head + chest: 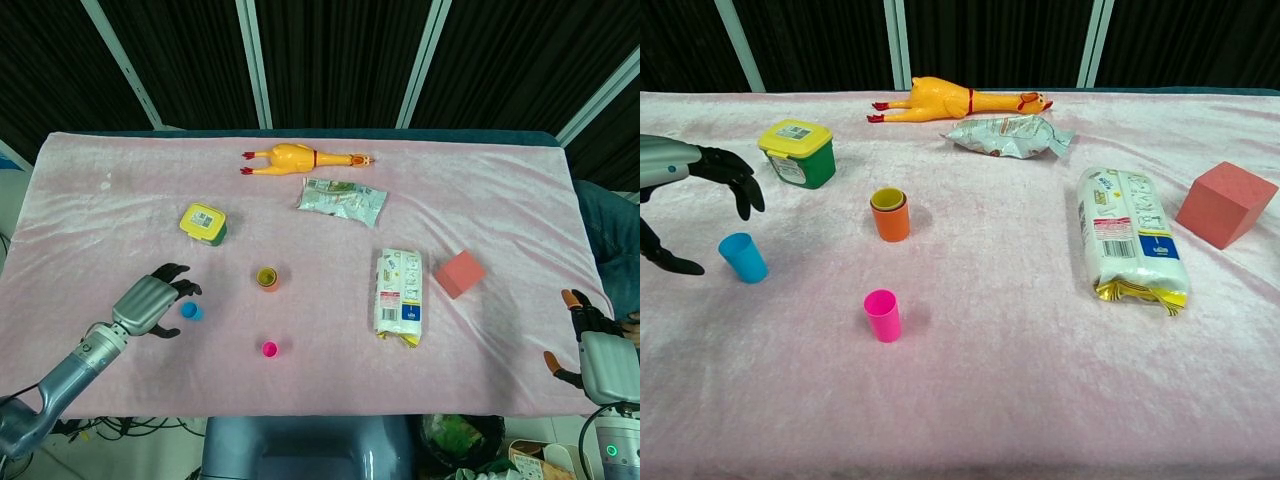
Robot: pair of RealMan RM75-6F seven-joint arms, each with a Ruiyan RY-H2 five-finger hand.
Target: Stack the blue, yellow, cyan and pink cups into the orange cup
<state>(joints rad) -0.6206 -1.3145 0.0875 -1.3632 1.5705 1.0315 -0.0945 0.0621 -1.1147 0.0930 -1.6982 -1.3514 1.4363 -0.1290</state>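
Beside cyan cup (189, 312) | left hand (148, 303) fingers spread | green tub (204, 223) behind

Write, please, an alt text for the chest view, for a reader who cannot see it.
The left hand, open, hovers beside a cyan cup on a pink cloth. Nearby stand an orange cup with a yellow cup inside and a pink cup.

cyan cup (743, 257), pink cup (882, 315), orange cup (890, 219)
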